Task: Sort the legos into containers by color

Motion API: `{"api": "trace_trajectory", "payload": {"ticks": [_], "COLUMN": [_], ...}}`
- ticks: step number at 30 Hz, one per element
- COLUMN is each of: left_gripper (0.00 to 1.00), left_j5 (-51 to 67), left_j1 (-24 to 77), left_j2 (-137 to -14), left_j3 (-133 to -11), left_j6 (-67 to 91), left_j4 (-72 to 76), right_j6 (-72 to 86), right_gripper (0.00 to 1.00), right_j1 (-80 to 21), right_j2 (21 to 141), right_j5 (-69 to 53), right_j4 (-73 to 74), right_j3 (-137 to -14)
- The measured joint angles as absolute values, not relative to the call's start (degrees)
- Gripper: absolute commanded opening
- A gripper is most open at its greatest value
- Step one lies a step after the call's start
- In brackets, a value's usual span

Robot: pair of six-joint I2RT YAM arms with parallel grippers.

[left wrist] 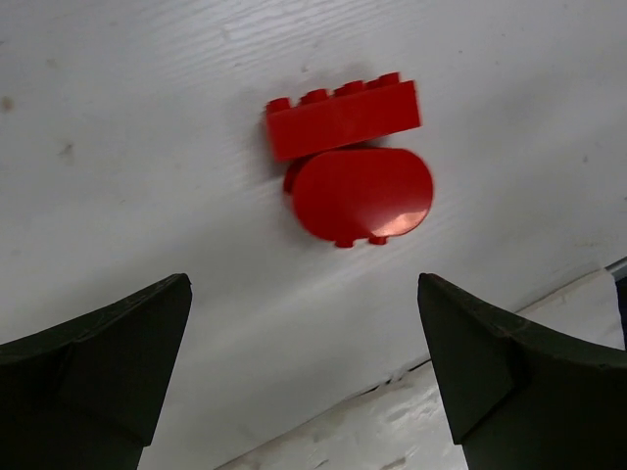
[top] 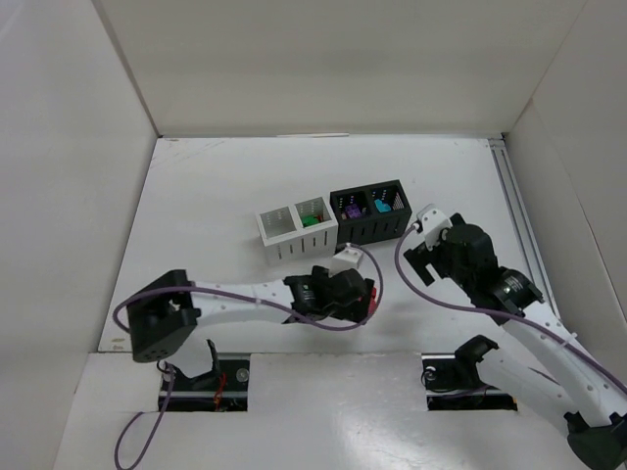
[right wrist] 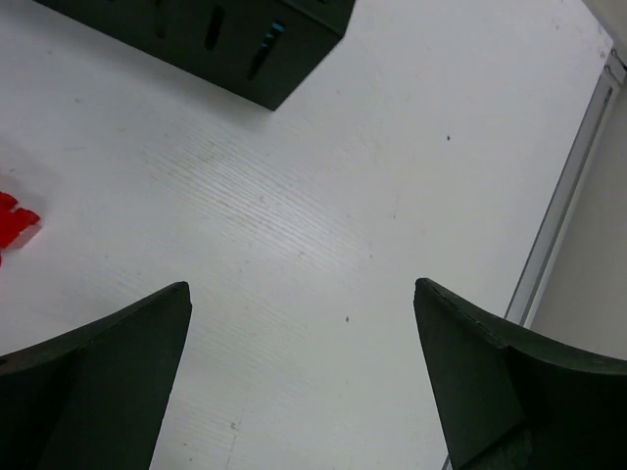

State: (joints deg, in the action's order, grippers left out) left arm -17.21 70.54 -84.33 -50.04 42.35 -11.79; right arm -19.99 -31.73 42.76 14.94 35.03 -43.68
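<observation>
Your left hand [left wrist: 302, 284] is released and empty; just ahead lie a red brick [left wrist: 343, 117] and a red rounded piece [left wrist: 361, 194], touching, on the tabletop [left wrist: 137, 166]. Your right hand [right wrist: 300, 286] is released; the black container [right wrist: 186, 29] stands ahead-left.

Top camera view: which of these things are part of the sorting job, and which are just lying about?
Part of the job: red brick, red rounded piece, green lego, purple lego, teal lego, white container, black container.
Just there: purple cable, metal rail on the right.
</observation>
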Motion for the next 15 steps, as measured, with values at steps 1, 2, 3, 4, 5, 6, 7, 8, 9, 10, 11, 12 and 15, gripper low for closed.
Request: {"api": "trace_trajectory", "payload": {"ticks": [1, 2, 3, 4, 5, 6, 7, 8, 9, 10, 11, 12, 15], "left_gripper": [1.00, 1.00, 1.00, 1.00, 1.00, 1.00, 1.00, 1.00, 1.00, 1.00, 1.00, 1.00, 0.97], "left_j5": [-17.39, -17.54, -17.67, -17.78, -17.80, -17.82, -17.85, -17.98, -18.09, -18.24, -18.52, -19.00, -20.03], "left_j1": [71.29, 71.94, 72.38, 72.75, 73.03, 73.17, 73.19, 73.17, 73.17, 73.17, 73.12, 73.10, 73.12], "left_j2": [-87.07, -89.36, -91.20, -92.92, -94.50, -95.94, -97.19, -98.37, -99.42, -100.33, -101.10, -101.86, -103.28], "left_j3": [-51.99, -53.63, -54.83, -56.10, -57.17, -57.98, -58.61, -59.09, -59.53, -59.88, -60.23, -60.80, -62.72], "left_j6": [42.35, 42.37, 42.35, 42.35, 42.39, 42.41, 42.46, 42.48, 42.52, 42.65, 42.74, 42.76, 42.98], "left_j4": [-11.40, -11.11, -10.81, -10.70, -10.50, -10.28, -10.09, -10.04, -10.09, -10.09, -10.22, -10.55, -10.87], "right_j6": [-19.57, -19.33, -19.20, -19.09, -19.07, -19.07, -19.07, -19.09, -19.09, -19.09, -19.09, -19.09, -19.11], "right_gripper": [1.00, 1.00, 1.00, 1.00, 1.00, 1.00, 1.00, 1.00, 1.00, 1.00, 1.00, 1.00, 1.00], "right_j1": [-31.11, -30.59, -30.24, -29.95, -29.80, -29.67, -29.63, -29.65, -29.65, -29.65, -29.65, -29.63, -29.65], "right_j2": [42.44, 42.17, 41.89, 41.67, 41.45, 41.30, 41.17, 41.04, 40.97, 40.93, 40.88, 40.88, 40.88], "right_j5": [15.44, 15.75, 16.03, 16.19, 16.34, 16.53, 16.73, 16.84, 17.04, 17.21, 17.37, 17.54, 17.72], "right_j4": [35.66, 36.23, 36.73, 37.15, 37.54, 37.85, 38.09, 38.19, 38.33, 38.46, 38.61, 38.68, 38.79], "right_j3": [-43.66, -43.59, -43.48, -43.38, -43.31, -43.31, -43.31, -43.31, -43.31, -43.31, -43.31, -43.29, -43.11]}}
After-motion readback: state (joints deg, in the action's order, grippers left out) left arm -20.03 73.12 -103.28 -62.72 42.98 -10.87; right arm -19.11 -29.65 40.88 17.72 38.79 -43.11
